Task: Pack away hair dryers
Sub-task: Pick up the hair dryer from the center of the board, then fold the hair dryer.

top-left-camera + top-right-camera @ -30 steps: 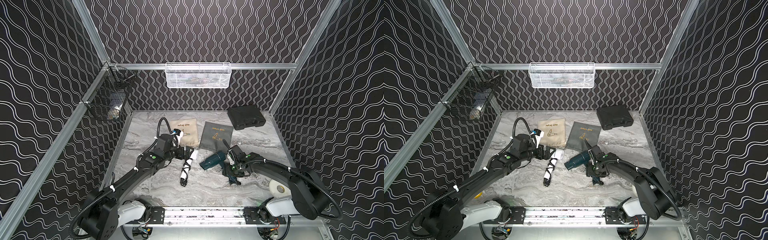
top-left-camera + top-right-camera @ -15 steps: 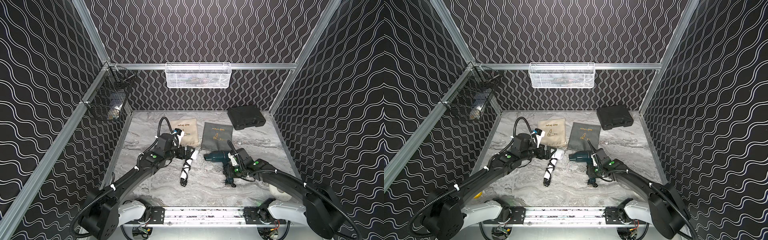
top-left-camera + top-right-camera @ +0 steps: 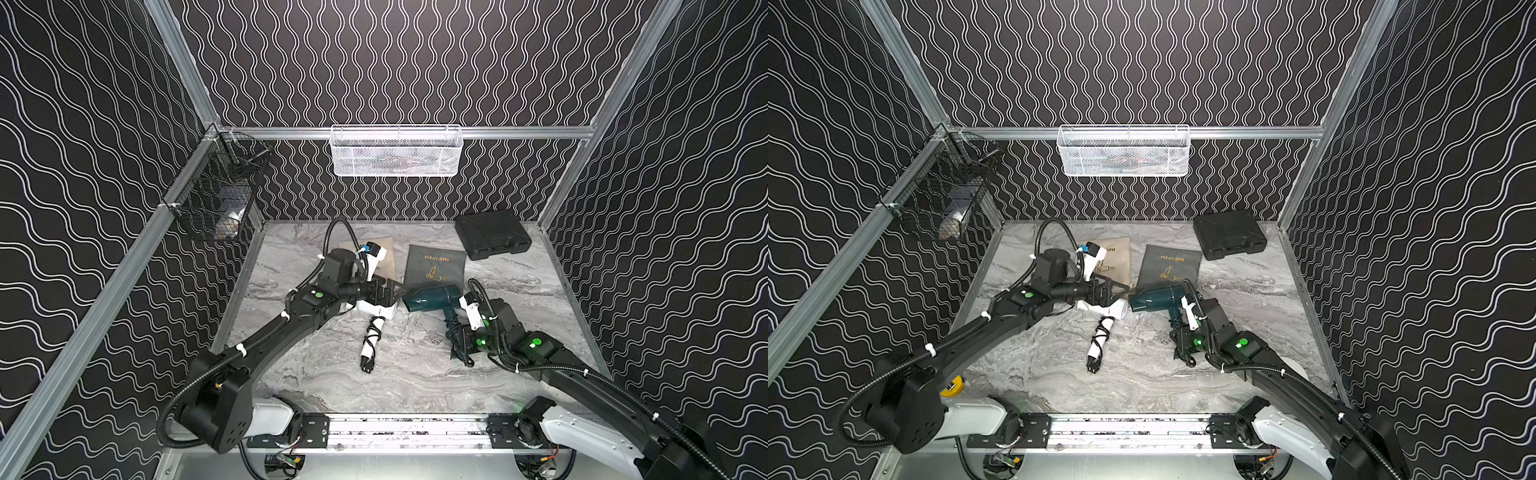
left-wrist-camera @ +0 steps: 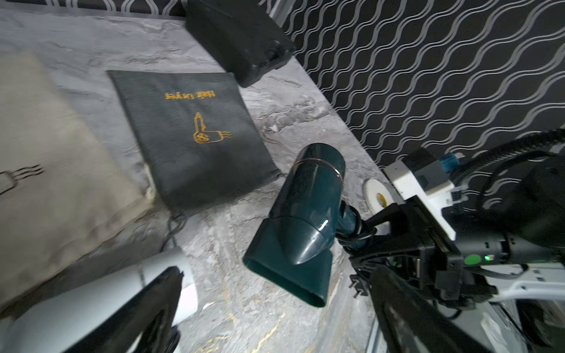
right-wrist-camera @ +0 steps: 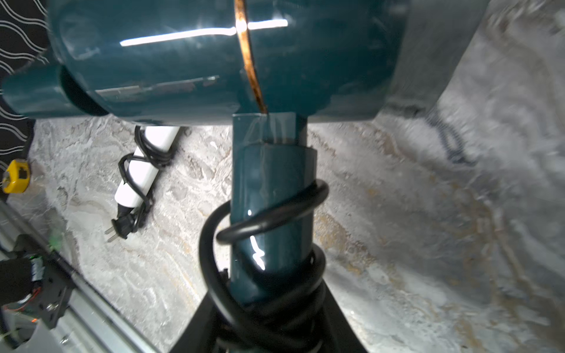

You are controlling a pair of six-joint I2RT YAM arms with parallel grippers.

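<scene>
Grip: right gripper [image 3: 455, 334] clamped the teal dryer [image 3: 430, 297] by its handle.
Nozzle pointed at the open left gripper [image 3: 392, 294].

Grey marble-look bench [image 3: 415, 374] here. The black hard case [image 3: 492, 235] is in the back right corner, and the dark grey pouch [image 3: 434, 266] sits mid-back with the beige pouch [image 3: 1117, 249] just beside it. The white hair dryer [image 3: 372, 332] lies flat near the middle, cord round its handle, plug toward the front. There's a white tape roll [image 4: 377, 197] front right and a yellow tape measure [image 5: 16, 180] front left.
</scene>
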